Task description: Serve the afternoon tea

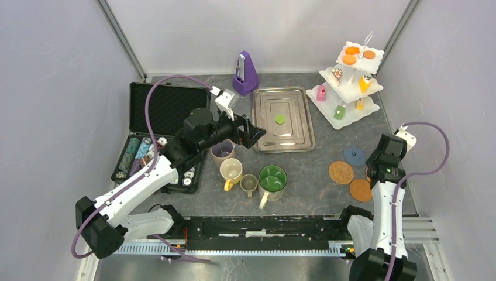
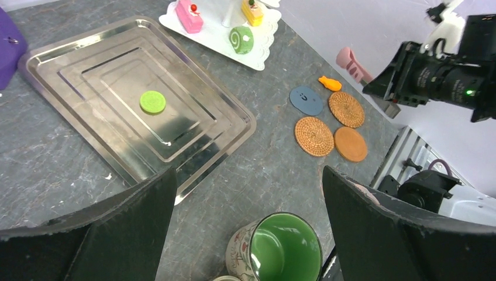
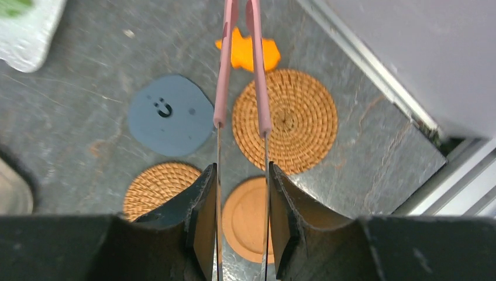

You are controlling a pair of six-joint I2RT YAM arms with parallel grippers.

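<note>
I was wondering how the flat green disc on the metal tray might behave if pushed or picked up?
The green disc lies flat and thin, so it probably won't roll or tip. On the glossy metal tray it may well slide when nudged. Its low edge likely offers little to pinch.

A stepped steel tray lies midway on the grey desk, a green disc-shaped toy pastry on it. Behind its left corner stands a purple pyramid metronome; right of it, a white three-tier stand. Before it sit four ceramic mugs. Left lies an open black case. At the right front lie round cork coasters, pink-tipped metal tongs above them.
</note>
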